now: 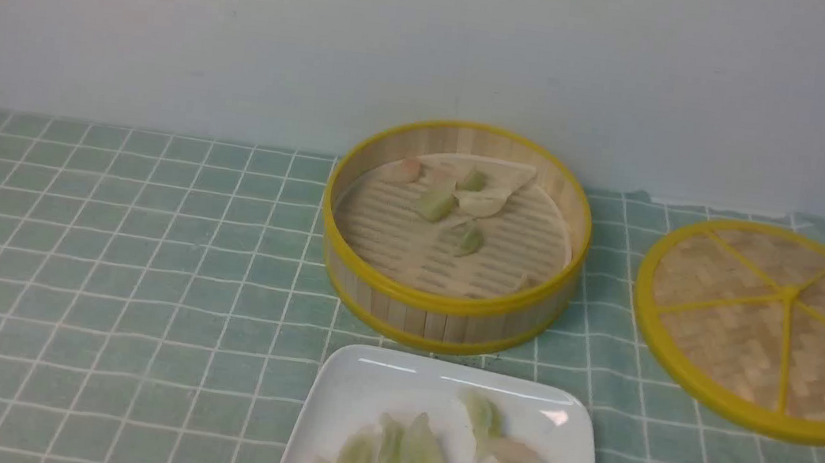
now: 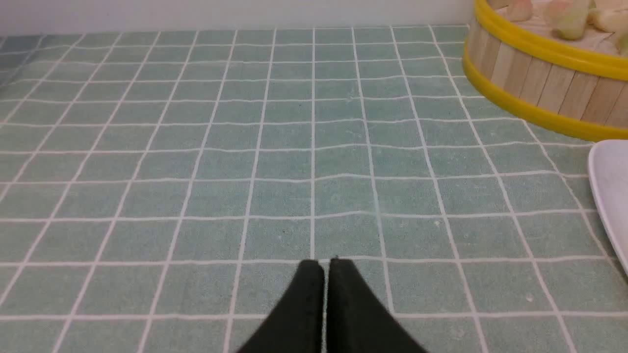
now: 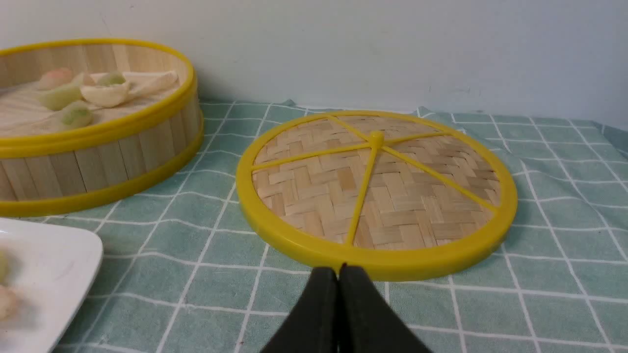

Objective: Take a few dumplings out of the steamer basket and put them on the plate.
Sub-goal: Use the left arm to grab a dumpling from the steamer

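The steamer basket (image 1: 444,303) stands at the centre back and holds several dumplings (image 1: 436,204) near its far side. In front of it lies the white plate (image 1: 353,383) with several dumplings (image 1: 423,456) on it. In the front view neither gripper shows. My left gripper (image 2: 326,264) is shut and empty over bare cloth, well away from the basket (image 2: 535,78) and the plate's edge (image 2: 611,186). My right gripper (image 3: 338,269) is shut and empty, its tips just short of the lid's yellow rim; the basket (image 3: 98,147) and plate (image 3: 54,255) lie off to its side.
A flat woven lid (image 1: 774,327) with yellow spokes lies on the cloth right of the basket, seen close in the right wrist view as the lid (image 3: 378,191). A green checked tablecloth (image 1: 98,262) covers the table up to a pale wall (image 1: 249,19).
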`<act>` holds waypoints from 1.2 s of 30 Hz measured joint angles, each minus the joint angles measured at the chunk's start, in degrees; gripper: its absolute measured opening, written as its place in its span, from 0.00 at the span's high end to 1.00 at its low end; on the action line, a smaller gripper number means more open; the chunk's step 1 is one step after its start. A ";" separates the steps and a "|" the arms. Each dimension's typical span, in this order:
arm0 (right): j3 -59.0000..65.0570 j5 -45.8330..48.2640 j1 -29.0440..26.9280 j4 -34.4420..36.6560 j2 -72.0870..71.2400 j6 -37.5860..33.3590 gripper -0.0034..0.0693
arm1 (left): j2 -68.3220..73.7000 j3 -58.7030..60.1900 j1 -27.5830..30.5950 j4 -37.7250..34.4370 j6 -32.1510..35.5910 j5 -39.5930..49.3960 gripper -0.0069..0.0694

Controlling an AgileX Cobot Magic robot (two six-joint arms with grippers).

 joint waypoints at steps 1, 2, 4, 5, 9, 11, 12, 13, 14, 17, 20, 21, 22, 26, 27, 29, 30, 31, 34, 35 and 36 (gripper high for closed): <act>0.00 0.00 0.00 0.00 0.00 0.00 0.97 | 0.00 0.00 0.00 0.00 0.00 0.00 0.92; 0.00 0.00 0.00 0.00 0.00 0.00 0.97 | 0.00 0.00 0.00 0.00 0.00 0.00 0.92; 0.00 0.00 0.00 0.00 0.00 0.00 0.97 | 0.00 0.00 0.00 0.00 0.00 0.00 0.92; 0.00 0.00 0.00 0.00 0.00 0.00 0.97 | 0.00 0.00 0.00 0.00 0.00 0.00 0.92; 0.00 0.00 0.00 -0.01 0.00 0.00 0.97 | 0.00 0.00 0.00 0.00 0.00 0.00 0.92; 0.00 0.00 0.00 -0.01 0.00 0.00 0.97 | 0.00 0.00 0.00 0.00 0.00 0.00 0.92; 0.00 0.00 0.00 -0.01 0.00 0.00 0.97 | 0.00 0.00 0.00 0.00 0.00 0.00 0.92; 0.00 0.00 0.00 -0.01 0.00 0.00 0.97 | 0.00 0.00 0.00 0.00 0.00 0.00 0.92; 0.00 0.00 0.00 -0.01 0.00 0.00 0.97 | 0.00 0.00 0.00 0.00 0.00 0.00 0.92; 0.00 0.00 0.00 -0.01 0.00 0.00 0.97 | 0.00 0.00 0.00 0.00 0.00 0.00 0.92; 0.00 0.00 0.00 -0.01 0.00 0.00 0.97 | 0.00 0.00 0.00 0.00 0.00 0.00 0.92; 0.00 0.00 0.00 -0.01 0.00 0.00 0.97 | 0.00 0.00 0.00 0.00 0.00 0.00 0.92; 0.00 0.00 0.00 -0.01 0.00 0.00 0.97 | 0.00 0.00 0.00 0.00 0.00 0.00 0.92; 0.00 0.00 0.00 -0.01 0.00 0.00 0.97 | 0.00 0.06 0.00 0.00 0.00 -0.26 0.92; 0.00 -0.12 0.00 0.35 0.00 0.00 0.97 | 0.00 0.10 0.00 0.00 -0.07 -0.90 0.92; 0.22 -2.17 0.00 2.18 0.00 0.93 0.97 | 0.00 0.29 0.00 -1.14 -0.97 -3.78 0.92; 0.33 -4.16 0.00 4.82 0.00 1.98 0.97 | 0.00 0.33 0.00 -2.84 -2.09 -6.23 0.92; 0.32 -6.31 0.00 7.79 0.00 3.19 0.97 | 0.00 0.33 0.00 -4.84 -3.12 -8.40 0.92; 0.32 -16.09 0.00 18.63 0.00 9.70 0.97 | 0.00 0.33 0.00 -10.34 -6.18 -16.80 0.92; 0.32 -18.57 0.00 22.14 0.00 11.57 0.97 | 0.00 0.36 0.00 -11.58 -6.60 -19.15 0.92; 0.32 -20.32 0.00 25.21 0.00 12.65 0.97 | 0.00 0.36 0.00 -12.44 -6.90 -21.02 0.92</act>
